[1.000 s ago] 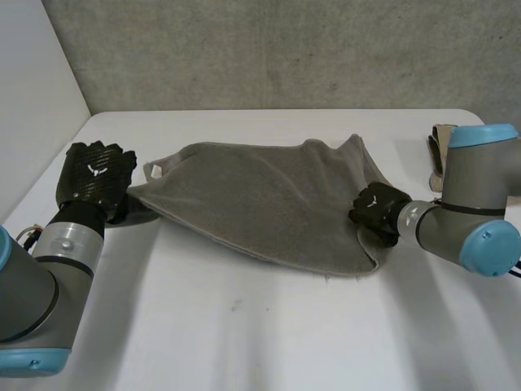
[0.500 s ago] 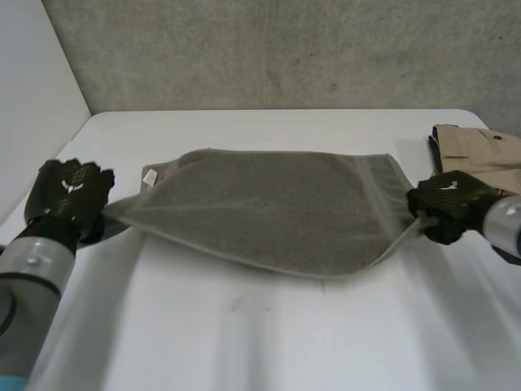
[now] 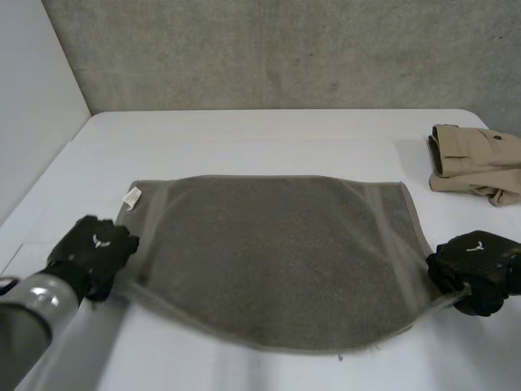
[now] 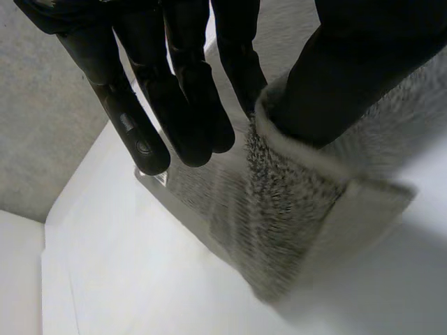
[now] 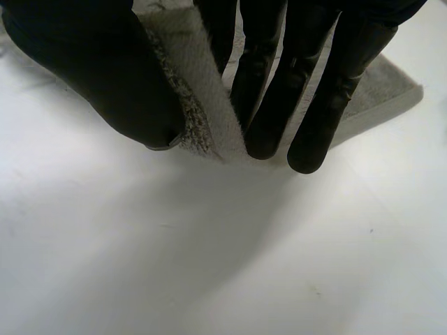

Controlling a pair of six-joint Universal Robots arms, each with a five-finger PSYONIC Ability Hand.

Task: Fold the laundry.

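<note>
The grey towel (image 3: 273, 244) is spread out, its near corners held up off the bench (image 3: 244, 138). The left robot hand (image 3: 94, 248) pinches its 8 o'clock corner, the right robot hand (image 3: 476, 265) its 4 o'clock corner. It seems soft and limp; corners hold best.

Your head camera looked down from behind the arms (image 3: 32, 318) over the whole table (image 3: 260, 138) toward the wall (image 3: 285, 49). Each wrist camera sat close, looking along its palm: left hand (image 4: 174, 91), right hand (image 5: 293, 84). All three shared the towel (image 3: 277, 244), at its near corners.
</note>
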